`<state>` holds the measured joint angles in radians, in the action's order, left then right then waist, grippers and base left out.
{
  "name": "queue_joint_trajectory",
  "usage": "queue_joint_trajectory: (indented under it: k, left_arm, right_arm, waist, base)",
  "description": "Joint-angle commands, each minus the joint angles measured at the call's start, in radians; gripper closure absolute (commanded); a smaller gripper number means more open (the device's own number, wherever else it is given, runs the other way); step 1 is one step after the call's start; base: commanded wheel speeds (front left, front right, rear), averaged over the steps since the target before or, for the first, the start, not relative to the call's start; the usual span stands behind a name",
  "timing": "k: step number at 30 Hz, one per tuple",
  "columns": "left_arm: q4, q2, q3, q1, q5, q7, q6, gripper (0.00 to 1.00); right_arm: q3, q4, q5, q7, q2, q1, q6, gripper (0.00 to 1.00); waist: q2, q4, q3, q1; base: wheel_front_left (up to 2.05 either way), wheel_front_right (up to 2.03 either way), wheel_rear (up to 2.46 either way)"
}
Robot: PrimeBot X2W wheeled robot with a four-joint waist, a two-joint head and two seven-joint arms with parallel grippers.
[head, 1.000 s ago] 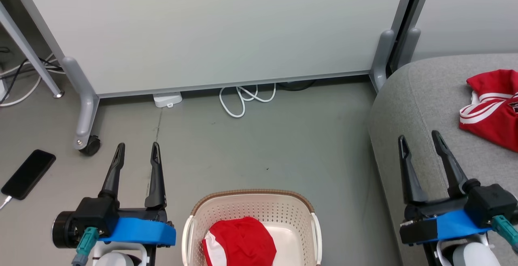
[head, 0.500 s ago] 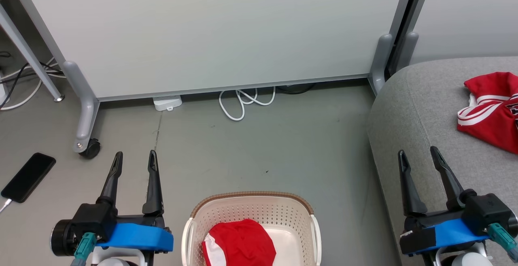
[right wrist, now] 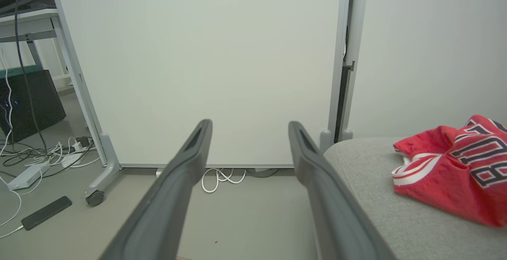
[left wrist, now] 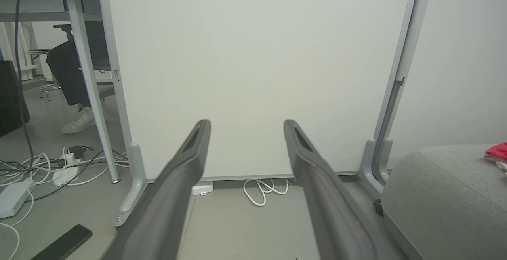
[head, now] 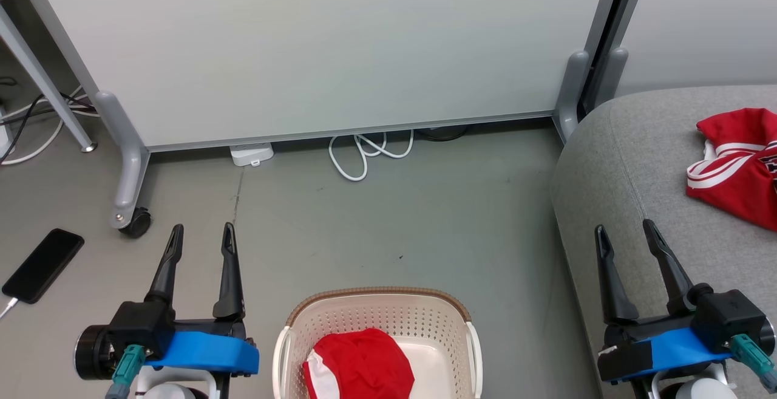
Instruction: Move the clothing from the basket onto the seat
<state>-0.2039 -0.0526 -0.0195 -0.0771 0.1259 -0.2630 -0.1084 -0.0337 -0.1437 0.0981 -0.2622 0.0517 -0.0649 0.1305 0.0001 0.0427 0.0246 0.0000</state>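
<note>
Left gripper (head: 203, 227) and right gripper (head: 624, 225) hang wide and empty, scarcely moved this past second, so I judge half remains: jersey (head: 734, 174) on the seat (head: 607, 174) beyond the right gripper, red garment (head: 364, 359) in the basket (head: 376, 293) between them.

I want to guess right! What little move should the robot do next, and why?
Probably lower the open left gripper into the laundry basket onto the red-and-white garment: it is nearer, holds nothing, and the jersey already lies on the sofa.
</note>
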Motion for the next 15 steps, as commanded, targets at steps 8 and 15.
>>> queue_joint_trajectory:
  k: [8, 15]
  left_arm:
    - [-0.056, -0.016, -0.050, -0.078, -0.026, -0.003, -0.017, 0.00]
    - [-0.220, -0.083, -0.199, -0.235, -0.016, -0.003, -0.021, 0.00]
  right_arm:
    - [0.003, 0.017, -0.011, -0.004, -0.002, -0.046, 0.001, 0.00]
    - [0.019, 0.042, -0.019, -0.004, -0.002, -0.140, 0.001, 0.00]
  waist:
    - [-0.0001, -0.008, 0.043, 0.0000]
    - [-0.0001, -0.045, 0.149, 0.0000]
  base:
    - [0.00, 0.00, 0.00]
    - [0.00, 0.00, 0.00]
